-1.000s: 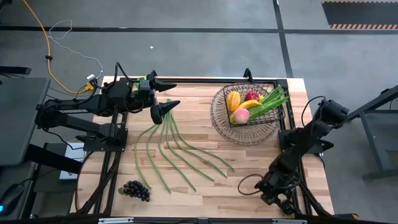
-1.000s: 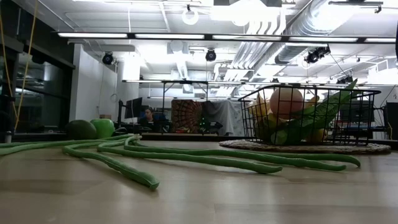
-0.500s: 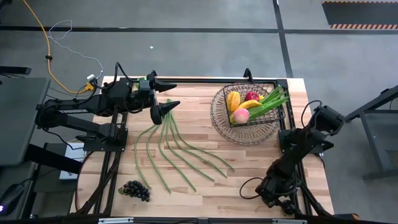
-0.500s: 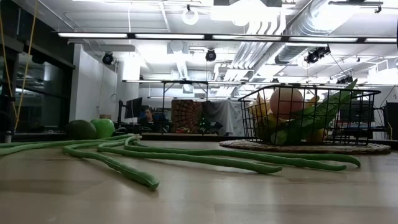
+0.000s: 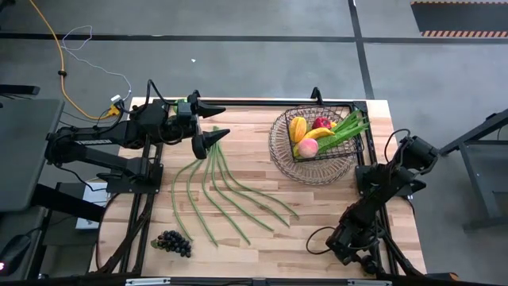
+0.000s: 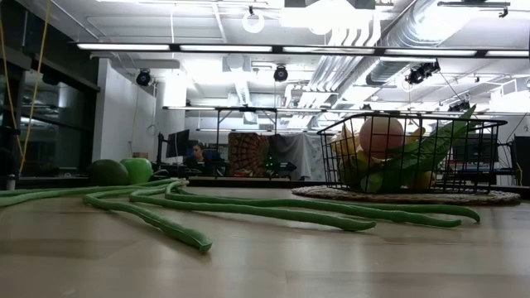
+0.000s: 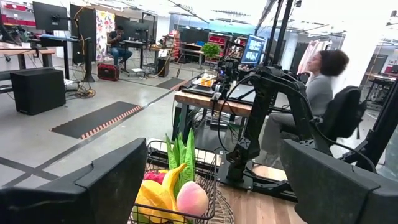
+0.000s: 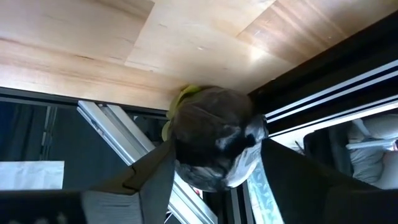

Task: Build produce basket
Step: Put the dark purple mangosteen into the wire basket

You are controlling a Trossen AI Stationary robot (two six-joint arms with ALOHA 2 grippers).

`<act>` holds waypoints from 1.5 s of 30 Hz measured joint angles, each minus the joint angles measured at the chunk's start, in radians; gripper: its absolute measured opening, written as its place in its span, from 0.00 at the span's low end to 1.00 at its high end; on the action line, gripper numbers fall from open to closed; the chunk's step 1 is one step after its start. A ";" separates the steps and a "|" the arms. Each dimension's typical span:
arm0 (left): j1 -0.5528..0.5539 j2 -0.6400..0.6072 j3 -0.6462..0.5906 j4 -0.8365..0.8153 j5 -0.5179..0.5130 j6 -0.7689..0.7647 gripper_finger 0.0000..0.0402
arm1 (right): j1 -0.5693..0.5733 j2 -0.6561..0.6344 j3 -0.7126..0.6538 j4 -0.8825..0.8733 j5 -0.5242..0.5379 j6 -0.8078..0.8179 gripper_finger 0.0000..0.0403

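Note:
The wire basket [image 5: 279,156] stands at the far right with a pink peach [image 5: 308,147], yellow fruit [image 5: 298,127], a red piece [image 5: 321,122] and leafy greens [image 5: 349,129] in it. Long green beans [image 5: 222,187] lie fanned over the table's middle. Dark grapes [image 5: 172,242] lie near the front left. An avocado [image 6: 108,172] and a green apple [image 6: 137,169] sit at the far left. My left gripper [image 5: 208,123] hangs open above the beans' far ends. My right gripper [image 5: 349,245], low at the near right corner, is closing on a dark glossy round piece [image 8: 214,134]. My right gripper has the dark round piece between its two fingers [image 8: 155,171], one on each of its sides [image 8: 180,146]. A yellow-green patch [image 8: 180,99] shows at the piece's edge toward the wood. The piece sits at the table's edge; what it rests on is hidden by it.
Metal frame rails [image 8: 118,130] run just off the table's edge beside the dark round piece. The basket stands on a flat woven mat [image 6: 464,197]. A person [image 7: 323,81] sits beyond the table's right side. Bare wood [image 5: 317,214] lies between the beans and my right arm.
My right arm has sunk a little, bringing its gripper lower at the near right corner. The left arm and the produce on the table have kept still.

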 joint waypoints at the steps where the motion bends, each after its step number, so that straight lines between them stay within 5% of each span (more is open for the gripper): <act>1: 0.000 0.000 0.000 0.000 0.000 0.000 0.88 | 0.000 0.000 0.000 0.002 -0.002 0.001 0.53; 11: 0.000 0.000 0.000 -0.003 0.000 0.000 0.88 | -0.030 -0.002 0.001 0.027 -0.010 -0.022 0.28; 23: 0.000 0.000 0.000 -0.001 -0.001 0.009 0.88 | -0.192 -0.138 0.083 -0.018 0.167 -0.394 0.25; 36: 0.000 -0.011 0.001 0.005 -0.002 0.006 0.88 | -0.612 -0.508 0.084 0.096 0.372 -0.885 0.25; 45: 0.000 -0.046 0.001 0.004 0.049 -0.149 0.88 | -0.962 -0.566 0.085 0.476 0.487 -1.275 0.25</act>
